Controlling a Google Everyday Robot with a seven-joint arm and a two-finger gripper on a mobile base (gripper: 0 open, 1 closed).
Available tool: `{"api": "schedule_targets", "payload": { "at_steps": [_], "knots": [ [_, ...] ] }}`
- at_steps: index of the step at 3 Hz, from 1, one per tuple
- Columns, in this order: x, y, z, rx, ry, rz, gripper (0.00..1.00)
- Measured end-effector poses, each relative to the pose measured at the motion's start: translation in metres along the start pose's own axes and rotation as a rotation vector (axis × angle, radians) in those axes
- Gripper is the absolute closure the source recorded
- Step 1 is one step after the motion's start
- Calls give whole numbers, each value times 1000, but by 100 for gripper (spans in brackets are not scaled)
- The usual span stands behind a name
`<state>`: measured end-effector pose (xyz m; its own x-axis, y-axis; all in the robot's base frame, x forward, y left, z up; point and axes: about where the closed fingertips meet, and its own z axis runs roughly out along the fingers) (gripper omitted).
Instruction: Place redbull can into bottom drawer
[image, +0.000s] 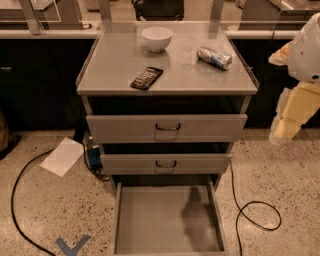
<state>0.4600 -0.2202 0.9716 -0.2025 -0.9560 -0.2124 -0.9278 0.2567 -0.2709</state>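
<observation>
Bottom drawer (165, 220) pulled open at the cabinet's foot; gripper (283, 131) at the right edge beside the cabinet, well apart from the can, fully open; on top, black remote (147, 78), redbull can (214, 57) lying on its side at right, white bowl (157, 39) farthest back.

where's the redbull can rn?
Camera view: the redbull can lies on its side at the back right of the cabinet top, right of the white bowl. The pincer hangs at the frame's right edge, beside the cabinet.
</observation>
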Motion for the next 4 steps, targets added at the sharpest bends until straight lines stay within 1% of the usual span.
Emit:
{"api": "schedule_targets", "payload": {
  "at_steps": [1,2,3,4],
  "knots": [
    [-1,-40,21,24,19,-46,0],
    [1,-90,40,63,51,-39,0],
    [3,-142,61,102,82,5,0],
    [2,-201,85,176,105,70,0]
  ]
}}
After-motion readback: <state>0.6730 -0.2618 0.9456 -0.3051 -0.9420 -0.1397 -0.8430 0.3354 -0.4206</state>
